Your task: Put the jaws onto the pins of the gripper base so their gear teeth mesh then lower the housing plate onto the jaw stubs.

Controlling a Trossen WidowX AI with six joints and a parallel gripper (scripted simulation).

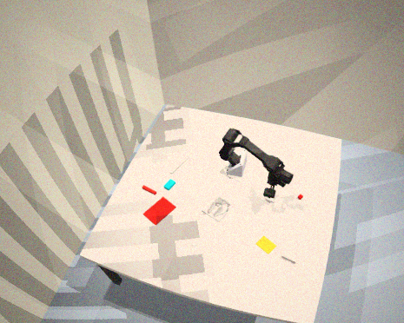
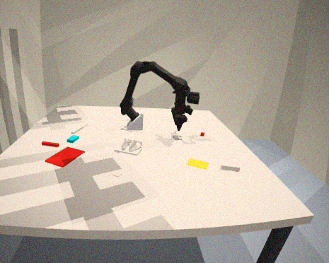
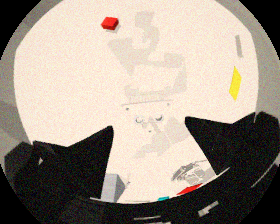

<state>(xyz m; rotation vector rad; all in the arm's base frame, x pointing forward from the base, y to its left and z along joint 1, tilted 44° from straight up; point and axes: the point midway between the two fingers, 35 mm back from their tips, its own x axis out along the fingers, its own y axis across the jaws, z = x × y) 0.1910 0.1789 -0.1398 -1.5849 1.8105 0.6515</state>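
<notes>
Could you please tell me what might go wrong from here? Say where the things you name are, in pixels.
The open gripper (image 1: 269, 197) (image 2: 179, 130) (image 3: 151, 124) hangs over a pale part (image 2: 176, 136) (image 3: 150, 111) with small round features; closing off-centre might nudge it. That part is nearly the tabletop's (image 1: 229, 269) (image 2: 158, 198) (image 3: 66, 90) colour, so its edges could be misjudged.

we see what looks like the gripper base (image 1: 269, 200) (image 2: 176, 136) (image 3: 149, 112), pale and flat on the table, two small round features side by side on it — no jaw seated there. well apart, we see a pale, flat-bottomed cluster (image 1: 218, 209) (image 2: 129, 152) (image 3: 193, 173) with raised, slanting parts — we cannot tell jaws from housing plate.
</notes>
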